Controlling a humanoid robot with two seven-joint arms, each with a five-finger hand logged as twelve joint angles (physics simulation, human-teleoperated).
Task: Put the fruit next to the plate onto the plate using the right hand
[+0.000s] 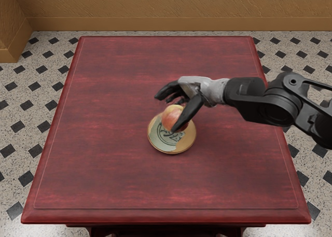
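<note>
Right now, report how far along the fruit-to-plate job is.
Done: the fruit is over the plate, no longer beside it on the table. In hand: the right hand grips the fruit, one finger crossing its front. Left: I cannot tell whether the fruit rests on the plate; the hand has yet to let go and move clear.

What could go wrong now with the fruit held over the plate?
The apple appears over the far part of the plate, so once released it may roll onto the table. The right robot hand wraps it closely; on opening, it could drag the apple or nudge the plate.
</note>
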